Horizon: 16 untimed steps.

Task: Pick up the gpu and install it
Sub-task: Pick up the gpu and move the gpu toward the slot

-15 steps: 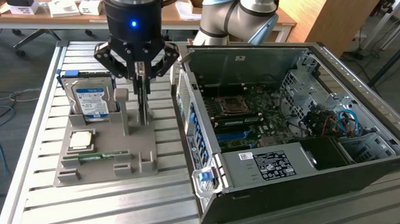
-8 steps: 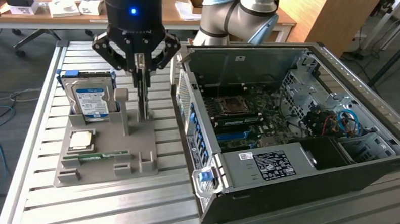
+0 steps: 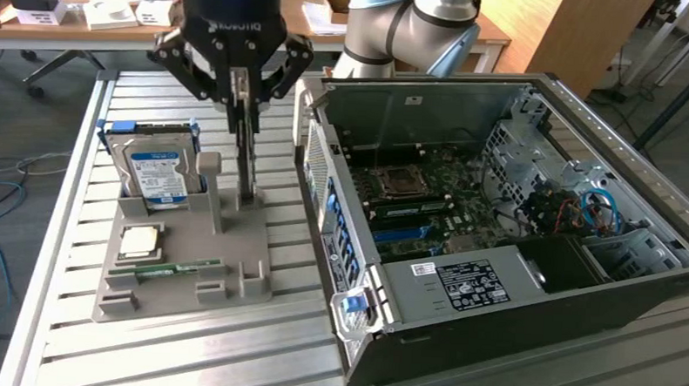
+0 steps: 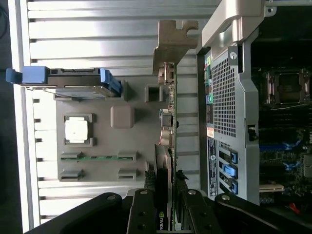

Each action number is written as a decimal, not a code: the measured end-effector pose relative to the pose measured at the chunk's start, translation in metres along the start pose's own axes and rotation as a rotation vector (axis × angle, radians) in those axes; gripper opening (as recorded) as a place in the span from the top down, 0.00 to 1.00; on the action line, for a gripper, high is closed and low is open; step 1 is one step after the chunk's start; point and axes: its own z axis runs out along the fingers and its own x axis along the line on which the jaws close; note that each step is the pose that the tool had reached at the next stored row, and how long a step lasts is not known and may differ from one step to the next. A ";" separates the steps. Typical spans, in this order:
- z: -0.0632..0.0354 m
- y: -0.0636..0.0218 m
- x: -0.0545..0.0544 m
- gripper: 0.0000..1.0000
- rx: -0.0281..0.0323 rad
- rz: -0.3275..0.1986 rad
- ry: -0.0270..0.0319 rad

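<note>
Claw (image 3: 245,86) partly closed, pinching gpu (image 3: 248,154) by top edge; card hangs upright directly below it, bottom approx at grey holder (image 3: 240,241). Pickup step, I'd judge; next needs straight vertical lift, no tilt.

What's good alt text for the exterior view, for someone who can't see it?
A robot gripper grips the gpu, upright and edge-on, at a grey parts holder on a slatted metal table. A hard drive stands in the holder beside it; an open computer case lies on the exterior view's right.
</note>
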 end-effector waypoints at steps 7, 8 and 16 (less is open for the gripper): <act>-0.0203 0.0009 -0.001 0.74 0.0000 0.000 0.0000; -0.0215 0.0009 -0.001 0.74 0.0000 0.000 -0.0001; -0.0221 0.0010 -0.001 0.74 0.0000 0.000 0.0000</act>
